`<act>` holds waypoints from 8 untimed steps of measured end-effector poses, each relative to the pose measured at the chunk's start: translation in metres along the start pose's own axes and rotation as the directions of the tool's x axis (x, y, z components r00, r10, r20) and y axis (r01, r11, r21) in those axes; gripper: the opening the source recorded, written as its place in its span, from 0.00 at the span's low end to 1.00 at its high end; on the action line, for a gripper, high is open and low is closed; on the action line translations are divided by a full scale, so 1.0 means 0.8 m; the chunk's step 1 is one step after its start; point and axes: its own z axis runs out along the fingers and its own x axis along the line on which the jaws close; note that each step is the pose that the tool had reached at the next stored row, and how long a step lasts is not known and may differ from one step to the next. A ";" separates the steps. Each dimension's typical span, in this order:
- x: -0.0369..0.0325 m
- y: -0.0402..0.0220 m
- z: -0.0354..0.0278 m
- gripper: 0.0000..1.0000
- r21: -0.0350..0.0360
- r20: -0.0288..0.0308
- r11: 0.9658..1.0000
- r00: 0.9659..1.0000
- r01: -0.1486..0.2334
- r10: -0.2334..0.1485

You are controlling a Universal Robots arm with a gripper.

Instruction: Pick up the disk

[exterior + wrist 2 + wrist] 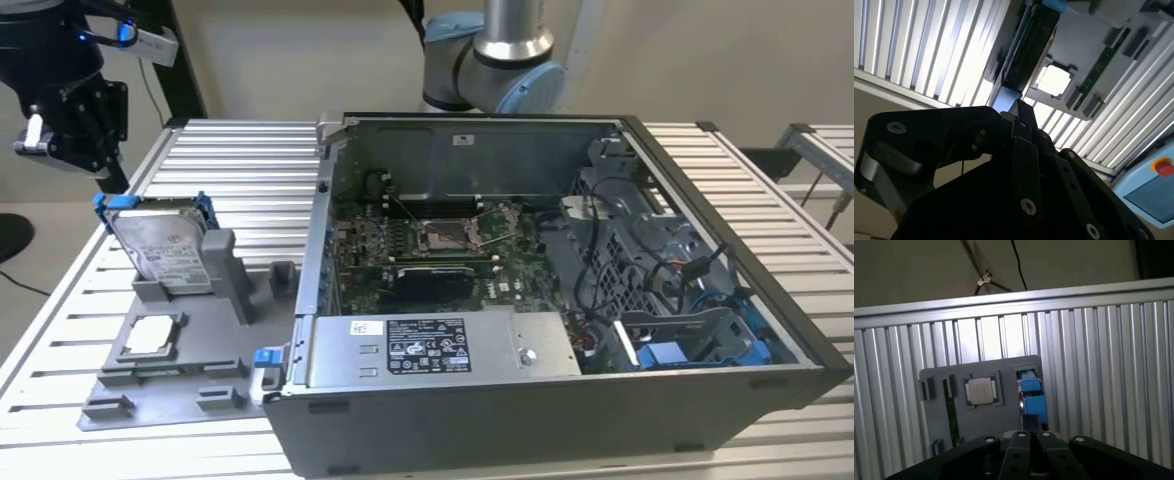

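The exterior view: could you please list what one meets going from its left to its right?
gripper → disk, standing on edge in its grey holder → labelled grey box at the near side of the open computer case → blue drive bay towards the case's right end.

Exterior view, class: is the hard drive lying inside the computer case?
No, the hard drive stands upright in a grey stand beside the computer case.

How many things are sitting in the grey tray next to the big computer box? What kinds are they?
Disk: 1
Square silver chip: 1
Thin green circuit strip: 1
Total: 3
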 end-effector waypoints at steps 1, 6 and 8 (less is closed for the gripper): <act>0.0000 0.0000 0.0000 0.00 0.000 0.000 1.000 1.000 0.018 -0.018; 0.0000 0.0000 0.0000 0.00 0.000 -0.002 0.995 0.995 0.103 -0.103; 0.0000 0.0001 0.0000 0.00 0.000 -0.003 0.992 0.992 0.124 -0.124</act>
